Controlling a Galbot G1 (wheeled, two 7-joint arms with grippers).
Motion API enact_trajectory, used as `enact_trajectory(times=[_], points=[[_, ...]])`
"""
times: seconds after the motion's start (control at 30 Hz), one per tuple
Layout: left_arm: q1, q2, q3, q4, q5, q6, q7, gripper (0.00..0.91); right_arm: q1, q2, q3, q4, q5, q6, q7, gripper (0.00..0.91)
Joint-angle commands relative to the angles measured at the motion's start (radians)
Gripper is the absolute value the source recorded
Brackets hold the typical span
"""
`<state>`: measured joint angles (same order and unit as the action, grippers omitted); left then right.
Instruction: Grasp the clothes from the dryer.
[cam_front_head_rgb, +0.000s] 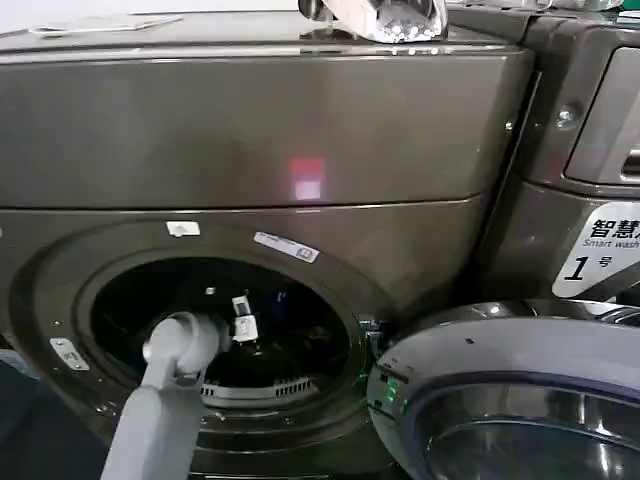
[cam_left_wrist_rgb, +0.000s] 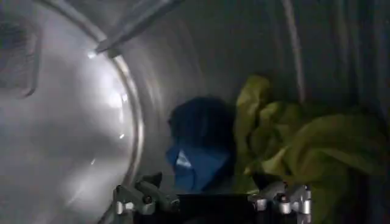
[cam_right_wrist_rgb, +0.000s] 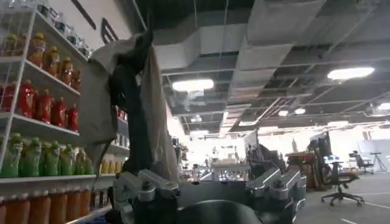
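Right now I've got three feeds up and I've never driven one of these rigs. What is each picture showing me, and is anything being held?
The head view looks down at the dryer, its door swung open to the right. The left arm reaches through the porthole into the drum.

The left wrist view is shot from that arm, inside the drum. The left gripper is open, its fingers spread in front of the clothes: yellow-green fabric with a dark blue piece. Nothing is gripped yet.

The right wrist view faces out into the room, toward shelves of bottles. The right gripper is open and empty, held away from the dryer.
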<state>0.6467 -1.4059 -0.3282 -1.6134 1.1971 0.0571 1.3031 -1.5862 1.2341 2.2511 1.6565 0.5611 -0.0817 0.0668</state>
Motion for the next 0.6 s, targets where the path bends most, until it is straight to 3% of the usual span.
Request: enact_trajectory(times=[0.03, 0.6], points=[[-0.065, -0.005, 0.021, 0.158, 0.024, -0.069, 0.046, 0.907, 0.002, 0.006, -0.004, 0.000, -0.001, 0.000, 0.001, 0.907], [-0.074, -0.002, 0.029, 0.238, -0.057, -0.033, 0.045, 0.907, 0.002, 0.002, -0.010, 0.009, -0.002, 0.001, 0.002, 0.907]])
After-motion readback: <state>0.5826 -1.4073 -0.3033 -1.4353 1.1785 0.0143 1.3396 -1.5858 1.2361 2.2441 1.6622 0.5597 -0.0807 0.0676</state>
